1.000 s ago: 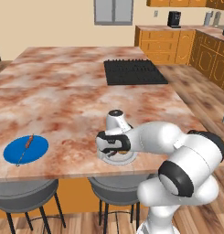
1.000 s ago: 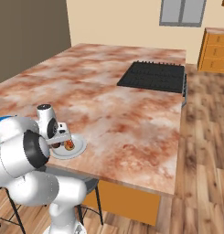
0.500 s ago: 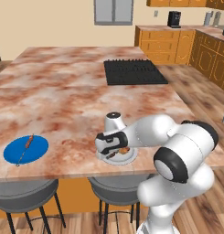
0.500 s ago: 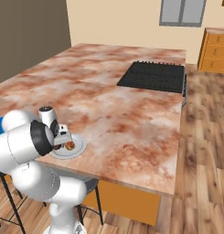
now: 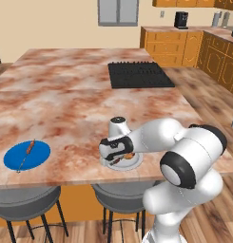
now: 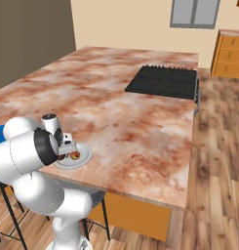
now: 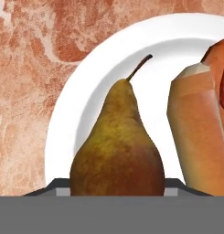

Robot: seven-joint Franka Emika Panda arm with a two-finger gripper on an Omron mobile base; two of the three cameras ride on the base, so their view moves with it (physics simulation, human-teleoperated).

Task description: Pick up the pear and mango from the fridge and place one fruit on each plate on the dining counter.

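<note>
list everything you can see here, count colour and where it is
dining counter: 1, reddish-brown and cream marbled, middle of the room
cooktop: 1, black, set in the counter's far right part
white plate: 1, near counter edge, under the hand
pear: 1, brown, lying on the white plate
orange food: 1, orange, on the white plate beside the pear
blue plate: 1, near edge to the left, with a thin brown item on it
stools: 2, grey, under the near edge
cabinets: orange wood, along the far right wall
window: 1, grey, back wall
gripper: 1, low over the white plate
</note>
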